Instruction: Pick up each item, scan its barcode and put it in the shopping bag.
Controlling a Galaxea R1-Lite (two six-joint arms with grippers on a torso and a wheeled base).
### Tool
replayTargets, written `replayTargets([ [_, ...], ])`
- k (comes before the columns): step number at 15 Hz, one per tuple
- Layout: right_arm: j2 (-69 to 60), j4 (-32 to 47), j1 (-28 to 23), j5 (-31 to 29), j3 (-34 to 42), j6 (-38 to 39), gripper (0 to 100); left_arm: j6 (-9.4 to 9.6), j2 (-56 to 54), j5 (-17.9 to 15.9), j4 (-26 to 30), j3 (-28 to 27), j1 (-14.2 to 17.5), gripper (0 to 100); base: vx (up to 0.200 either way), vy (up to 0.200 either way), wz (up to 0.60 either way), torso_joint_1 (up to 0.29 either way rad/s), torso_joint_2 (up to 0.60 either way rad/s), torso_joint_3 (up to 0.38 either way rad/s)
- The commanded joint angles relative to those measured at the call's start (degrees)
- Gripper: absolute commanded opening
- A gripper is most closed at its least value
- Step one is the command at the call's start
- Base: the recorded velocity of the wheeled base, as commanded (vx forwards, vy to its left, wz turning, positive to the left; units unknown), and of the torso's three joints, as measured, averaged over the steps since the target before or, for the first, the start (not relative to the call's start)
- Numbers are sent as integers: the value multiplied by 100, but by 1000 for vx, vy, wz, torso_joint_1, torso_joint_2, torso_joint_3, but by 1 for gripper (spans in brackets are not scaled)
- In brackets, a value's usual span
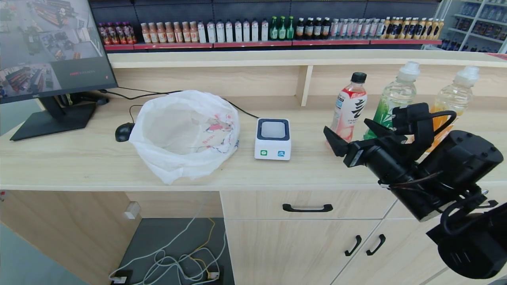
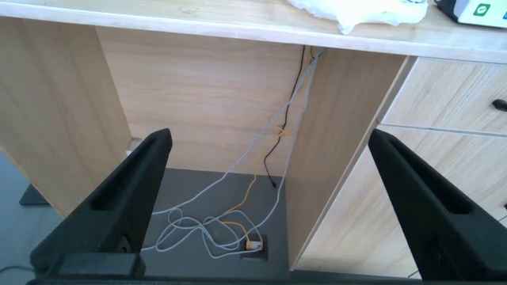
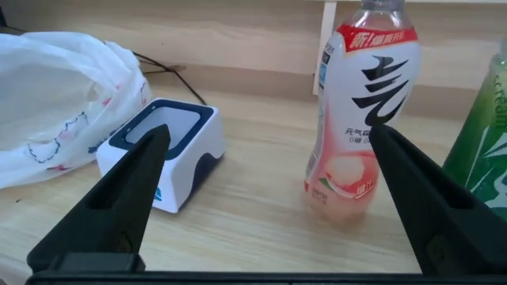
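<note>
- Wooden shop counter [image 1: 79,158] carries an open shopping bag [image 1: 184,134], a white scanner [image 1: 272,138] beside it, and three bottles toward the robot's right.
- Right gripper [image 1: 346,126] hovers with its fingers spread wide, just short of the pink-labelled bottle [image 1: 350,107], which stands upright and untouched.
- Best bet: centre the jaws on the bottle's mid-body, below the shoulder, and close squarely so it doesn't tip into the green bottle [image 1: 392,99] beside it.
- Left gripper [image 2: 269,138] hangs in front of the counter edge, fingers wide, holding nothing.
</note>
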Motion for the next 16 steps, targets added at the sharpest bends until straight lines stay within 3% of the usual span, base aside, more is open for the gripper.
replayTargets([
  [1,435,-8,-143,-4,-207,9,100,-4,0,2,-1,5,1,100,0,0,0,0,0,0],
  [5,681,-26,-591,-4,-365,80,100,-4,0,2,-1,-4,1,100,0,0,0,0,0,0],
  [16,1428,1,-758,-4,-1499,141,100,-4,0,2,-1,-4,1,100,0,0,0,0,0,0],
])
